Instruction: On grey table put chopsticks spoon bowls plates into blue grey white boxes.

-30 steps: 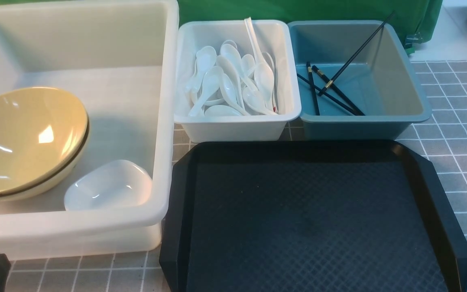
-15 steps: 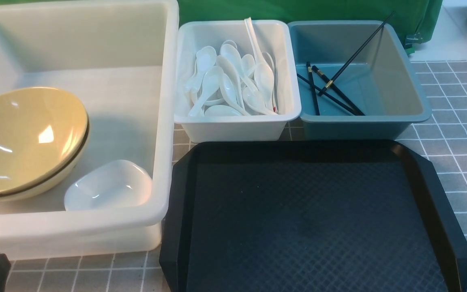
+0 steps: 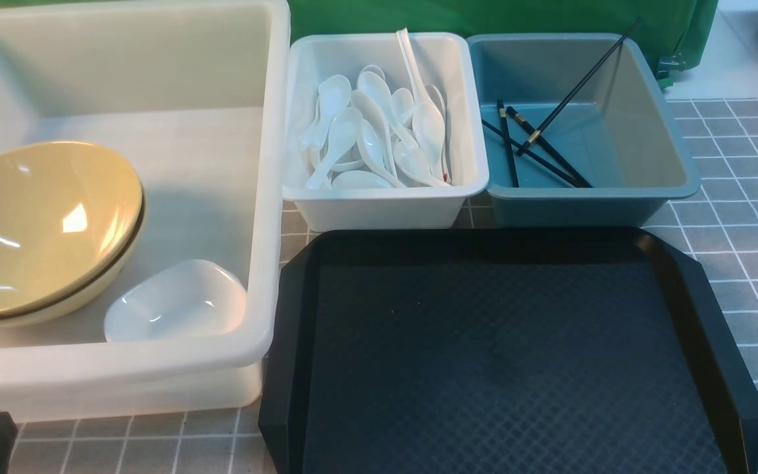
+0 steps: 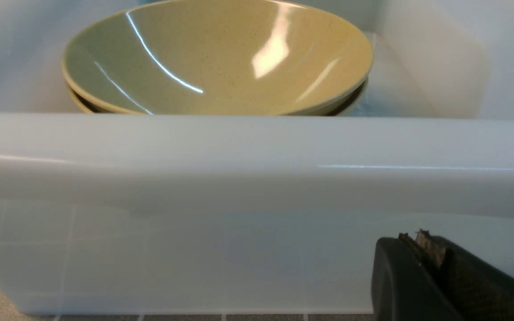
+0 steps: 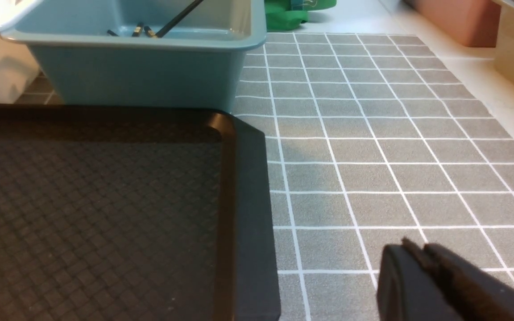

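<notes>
Risk we see: both jaws closed, holding nothing; left jaws point(image 4: 422, 243) near big box point(image 4: 257, 169), could bump it.

Matte black fingers point(image 4: 431, 276), rounded outer edges, frayed tan pad tip, second pair point(image 5: 435, 285) alike

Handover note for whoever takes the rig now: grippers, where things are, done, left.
Left gripper: shut, empty, just outside the large whitish box.
Right gripper: jaws together, empty, over the grey table beside the black tray.
Two stacked bowls and one white plate are in the large box; spoons in the white box; chopsticks in the blue-grey box.
Done: everything visible is boxed; tray bare.
Left: nothing in view.
</notes>
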